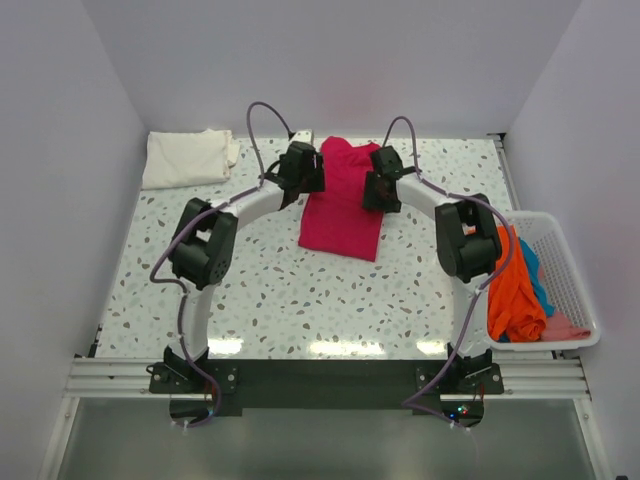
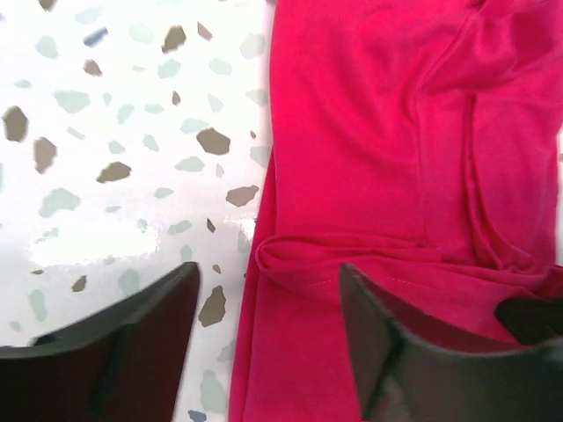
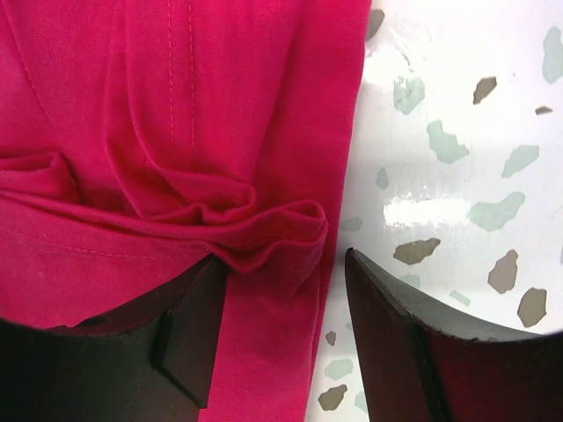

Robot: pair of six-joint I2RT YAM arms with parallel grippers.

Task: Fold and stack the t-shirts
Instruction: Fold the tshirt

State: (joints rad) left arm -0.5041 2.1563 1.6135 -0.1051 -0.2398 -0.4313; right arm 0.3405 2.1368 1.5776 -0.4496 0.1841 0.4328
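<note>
Magenta-red t-shirt [image 1: 342,205] lies by the middle of the far edge of the bench [image 1: 270,290], its left border between the open left jaws, its right border between the open right jaws.

Magenta-red t-shirt [image 1: 342,212] lies folded narrow at centre, cream t-shirt [image 1: 185,158] folded far-left.

The right gripper [image 3: 283,264] stands with black jaws apart, straddling the magenta-red cloth t-shirt [image 3: 132,114] at its bunched edge. One finger [image 3: 189,343] perhaps touches the fold. A speckled white tabletop [image 3: 457,105] lies beside.
</note>
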